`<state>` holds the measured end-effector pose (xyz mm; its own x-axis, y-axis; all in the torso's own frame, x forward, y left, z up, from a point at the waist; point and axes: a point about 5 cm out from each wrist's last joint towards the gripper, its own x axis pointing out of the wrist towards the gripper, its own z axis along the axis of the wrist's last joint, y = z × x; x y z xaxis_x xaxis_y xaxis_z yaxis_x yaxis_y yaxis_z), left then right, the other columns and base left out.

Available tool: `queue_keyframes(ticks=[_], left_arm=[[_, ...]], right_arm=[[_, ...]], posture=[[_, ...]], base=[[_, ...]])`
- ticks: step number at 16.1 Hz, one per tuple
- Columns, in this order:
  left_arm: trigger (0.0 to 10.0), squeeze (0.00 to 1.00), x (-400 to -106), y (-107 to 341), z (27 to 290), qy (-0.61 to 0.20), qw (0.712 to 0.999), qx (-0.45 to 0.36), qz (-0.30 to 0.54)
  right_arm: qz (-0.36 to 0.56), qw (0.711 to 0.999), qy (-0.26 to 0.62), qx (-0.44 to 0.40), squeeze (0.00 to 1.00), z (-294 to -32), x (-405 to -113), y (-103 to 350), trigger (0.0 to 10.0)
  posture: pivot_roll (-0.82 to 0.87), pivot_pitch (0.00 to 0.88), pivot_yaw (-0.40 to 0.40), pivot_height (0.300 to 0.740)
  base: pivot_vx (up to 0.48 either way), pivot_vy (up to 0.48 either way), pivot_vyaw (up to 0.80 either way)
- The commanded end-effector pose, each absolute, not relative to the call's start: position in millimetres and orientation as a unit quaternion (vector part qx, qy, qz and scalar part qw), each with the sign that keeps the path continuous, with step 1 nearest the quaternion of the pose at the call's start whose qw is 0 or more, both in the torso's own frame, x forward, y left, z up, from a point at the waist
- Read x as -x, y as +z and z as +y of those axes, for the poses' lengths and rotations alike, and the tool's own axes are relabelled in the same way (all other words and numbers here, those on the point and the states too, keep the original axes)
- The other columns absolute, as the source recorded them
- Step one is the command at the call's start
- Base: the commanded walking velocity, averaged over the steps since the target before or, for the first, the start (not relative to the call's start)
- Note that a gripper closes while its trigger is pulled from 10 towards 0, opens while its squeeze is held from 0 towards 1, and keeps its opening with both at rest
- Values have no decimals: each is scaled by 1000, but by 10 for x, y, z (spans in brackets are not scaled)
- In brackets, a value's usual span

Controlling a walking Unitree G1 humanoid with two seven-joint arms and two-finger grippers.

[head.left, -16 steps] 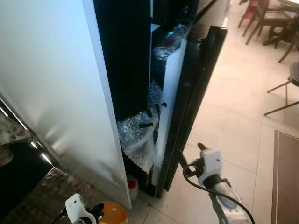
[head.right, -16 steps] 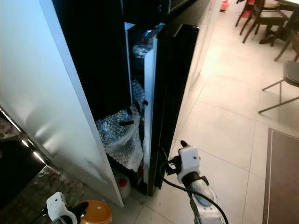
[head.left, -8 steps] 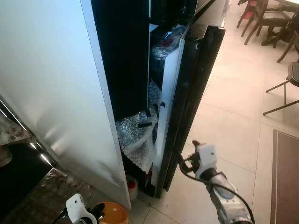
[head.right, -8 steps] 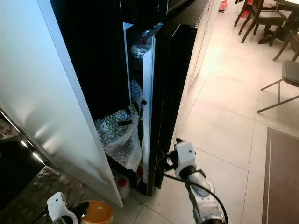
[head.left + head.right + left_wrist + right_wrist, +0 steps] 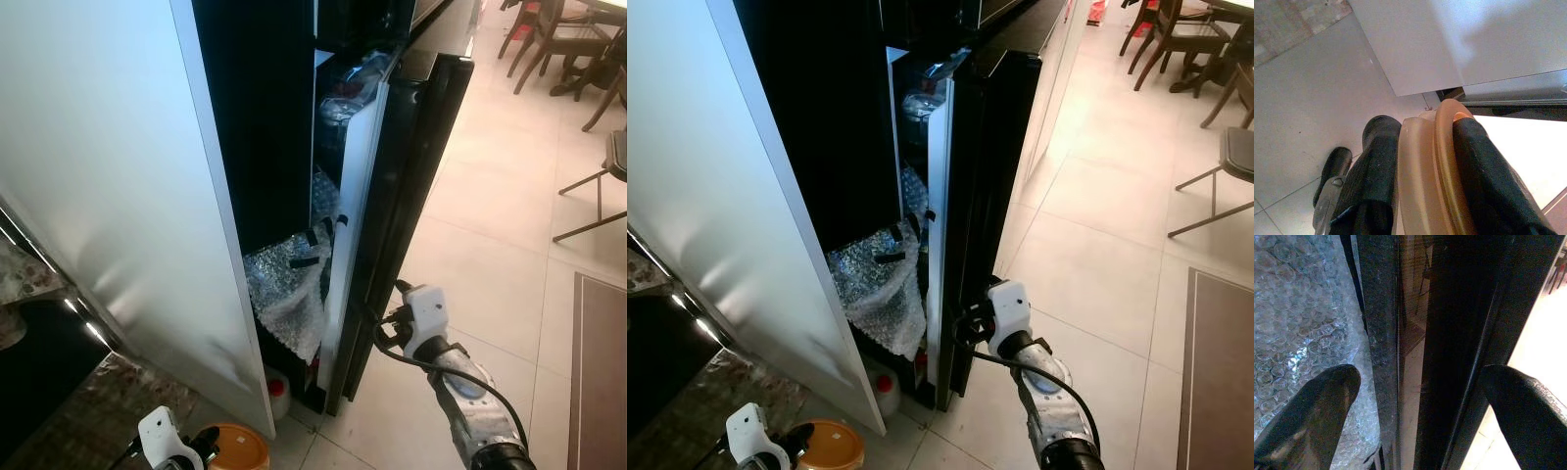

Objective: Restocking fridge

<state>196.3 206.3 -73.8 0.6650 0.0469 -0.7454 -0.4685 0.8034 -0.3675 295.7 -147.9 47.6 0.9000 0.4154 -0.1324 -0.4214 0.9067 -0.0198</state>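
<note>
Beside the tall black fridge [image 5: 265, 108], its glossy black door [image 5: 407, 186] stands ajar, and that is where the action is: the right gripper [image 5: 1420, 396] has crept in from the open floor over the last second and now straddles the door's free edge, its two black fingers [image 5: 1308, 416] spread wide, one on the inner side, one on the outer. My read is that it is lining up to pull the door further open, so restocking proper has not begun.

Inside the gap, a crumpled clear bubble-wrap bag [image 5: 286, 289] fills the lower shelf. Cream floor tiles [image 5: 480, 255] run off toward dark wooden dining chairs [image 5: 563, 44], with a brown mat [image 5: 600, 372] nearby.

Low down, the left gripper [image 5: 1420, 186] hangs pinching the rim of a round orange plastic container [image 5: 235, 448], waiting well short of the fridge. A small red-capped bottle [image 5: 277, 390] sits at the fridge's foot.
</note>
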Motion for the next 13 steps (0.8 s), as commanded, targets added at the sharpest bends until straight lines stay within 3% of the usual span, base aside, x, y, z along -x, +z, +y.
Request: queue_keyframes(ticks=[1, 9, 13], left_arm=[[10000, 0, -1927, -762, 2042, 144, 868, 268, 391], [10000, 0, -1906, -774, 2038, 144, 867, 269, 394], [10000, 0, -1877, -791, 2024, 145, 865, 270, 398]], right_arm=[[62, 973, 219, 25, 0, -1455, -3000, 502, 10000], [50, 977, 206, 30, 0, -1450, -3093, 564, 10000], [47, 983, 171, 48, 0, -1566, -3094, 557, 10000]], posture=[[-2, 0, -3, 740], [-6, 0, -3, 740], [-9, 0, -6, 740]], base=[[0, 0, 0], [0, 0, 0], [0, 0, 0]])
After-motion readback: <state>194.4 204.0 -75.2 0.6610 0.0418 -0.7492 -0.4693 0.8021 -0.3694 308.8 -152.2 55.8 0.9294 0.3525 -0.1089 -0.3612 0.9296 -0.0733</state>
